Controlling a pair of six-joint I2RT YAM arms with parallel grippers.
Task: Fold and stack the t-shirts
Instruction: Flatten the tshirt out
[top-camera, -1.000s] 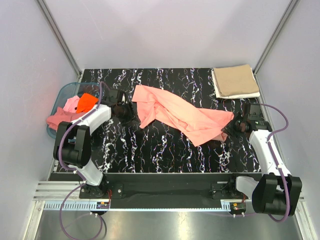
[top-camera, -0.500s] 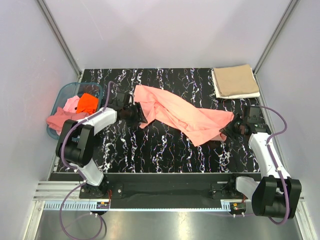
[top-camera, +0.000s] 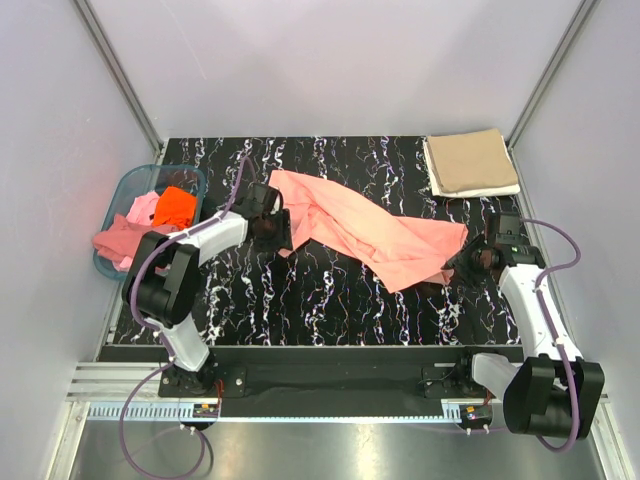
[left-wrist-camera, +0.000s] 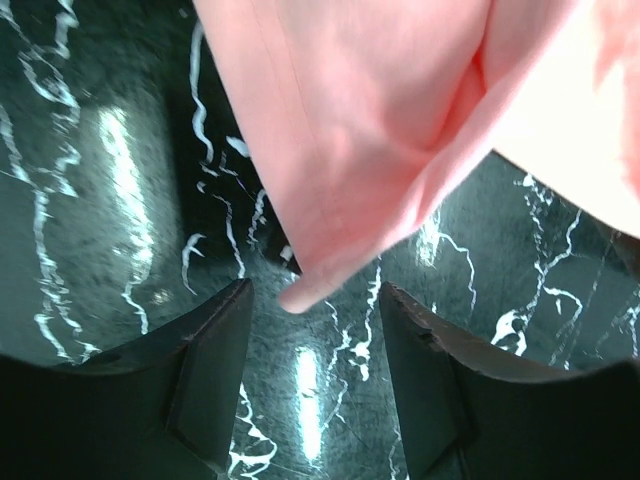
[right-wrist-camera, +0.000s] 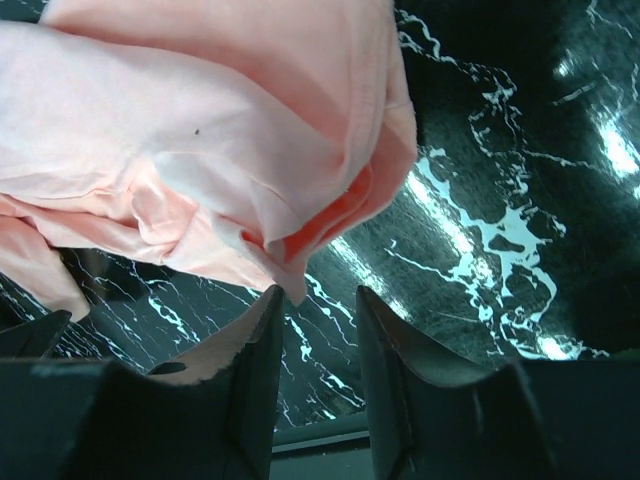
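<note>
A salmon-pink t-shirt (top-camera: 360, 226) lies crumpled and spread diagonally across the black marbled table (top-camera: 320, 300). My left gripper (top-camera: 276, 230) is open at the shirt's left lower corner; in the left wrist view the corner tip (left-wrist-camera: 305, 290) hangs just ahead of the gap between my fingers (left-wrist-camera: 215, 370). My right gripper (top-camera: 462, 258) is open at the shirt's right end; in the right wrist view the bunched edge (right-wrist-camera: 290, 270) touches my left finger (right-wrist-camera: 250, 370). A folded tan t-shirt (top-camera: 470, 162) lies at the back right. Orange and pink t-shirts (top-camera: 160, 208) fill the basket.
A translucent teal basket (top-camera: 125, 185) stands at the left edge of the table, a pink shirt (top-camera: 112, 240) hanging over its front rim. Grey walls close in on both sides. The table's front edge shows in the right wrist view (right-wrist-camera: 320, 440).
My left gripper has turned near the shirt's left corner. My right gripper has opened partway at the shirt's right end. The shirt has not moved.
</note>
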